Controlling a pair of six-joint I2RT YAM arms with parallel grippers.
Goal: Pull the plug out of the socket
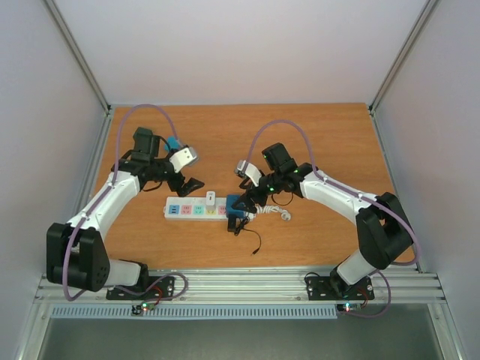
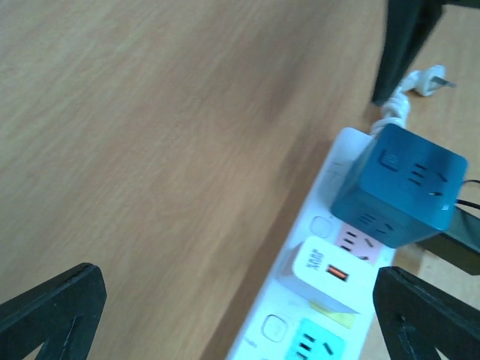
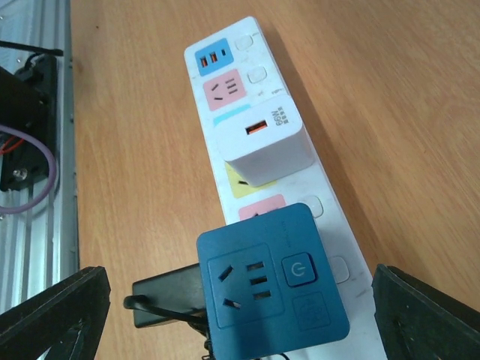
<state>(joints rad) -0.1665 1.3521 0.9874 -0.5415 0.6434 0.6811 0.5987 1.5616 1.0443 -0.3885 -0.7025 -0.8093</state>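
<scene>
Two things are stuck in the socket [image 1: 196, 211], which lies flat on the counter [image 1: 315, 142] between the arms. One is a white plug [image 3: 261, 142] near its middle. The other is a blue cube [image 3: 270, 289] at the cord end. A black block [image 3: 165, 300] sits just beside the cube. The left gripper [image 2: 234, 270] hangs near the socket, fingers wide apart. The right gripper [image 3: 236, 270] hangs over the cube, fingers wide apart too.

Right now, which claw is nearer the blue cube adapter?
Right. The right claw hovers over the blue cube adapter; the left claw hangs past the white charger, farther along the socket.
</scene>
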